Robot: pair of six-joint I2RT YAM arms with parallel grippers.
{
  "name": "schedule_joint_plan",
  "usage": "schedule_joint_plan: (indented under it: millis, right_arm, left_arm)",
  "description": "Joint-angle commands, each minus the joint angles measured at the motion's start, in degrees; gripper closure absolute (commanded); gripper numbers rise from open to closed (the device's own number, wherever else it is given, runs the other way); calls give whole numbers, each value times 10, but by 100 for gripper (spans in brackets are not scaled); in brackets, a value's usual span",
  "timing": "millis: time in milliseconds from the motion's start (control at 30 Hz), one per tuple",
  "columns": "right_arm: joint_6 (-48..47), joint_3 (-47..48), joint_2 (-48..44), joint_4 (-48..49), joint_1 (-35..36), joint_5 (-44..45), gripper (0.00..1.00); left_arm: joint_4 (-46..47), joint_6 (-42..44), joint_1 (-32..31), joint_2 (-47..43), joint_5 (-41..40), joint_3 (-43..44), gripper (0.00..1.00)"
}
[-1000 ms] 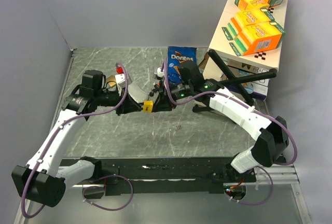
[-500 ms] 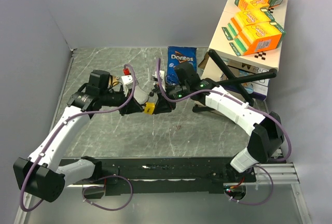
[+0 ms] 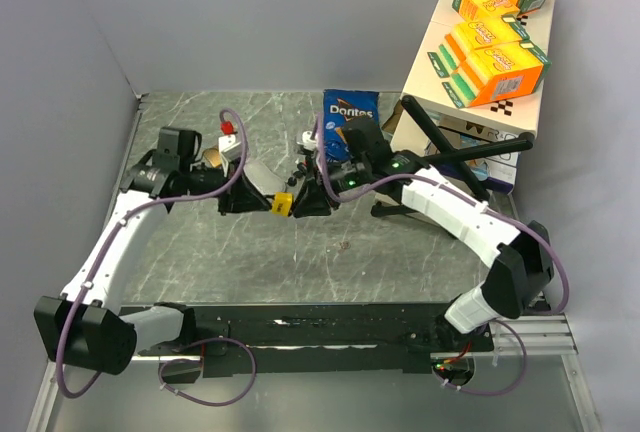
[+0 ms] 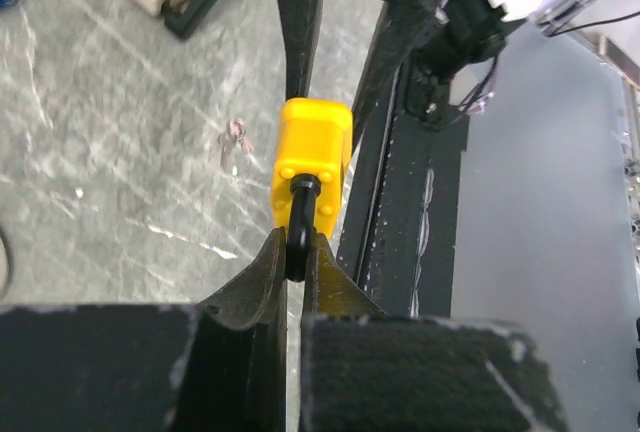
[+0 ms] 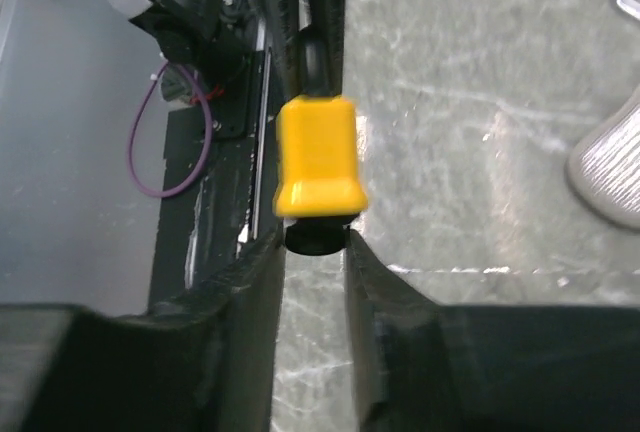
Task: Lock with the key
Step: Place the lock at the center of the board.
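The left gripper (image 4: 295,254) is clamped on the black shackle (image 4: 298,227) of the yellow padlock (image 4: 312,157), holding it in the air above the marble table (image 3: 200,247). Opposite it, the right gripper (image 5: 314,244) pinches the black key (image 5: 315,238), which sits at the padlock's bottom end.

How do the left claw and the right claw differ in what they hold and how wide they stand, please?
The left claw pinches the black shackle of the yellow padlock; the right claw grips the black key head at the padlock's opposite end. The left claw's jaws are almost together, while the right claw's stand wider, spanning the key. Both meet at the same padlock, held above the table.
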Motion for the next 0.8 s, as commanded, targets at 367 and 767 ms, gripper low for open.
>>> schedule_joint_plan:
  millis: [367,767]
  right_arm:
    - [-104,-26,-107,-22,-37,-32,33]
    - [8,-33,-86,87,-6,-35,69]
  left_arm:
    - [-85,114,26,-9,146,67,99]
    - [87,-44,2,-65,99,10,99]
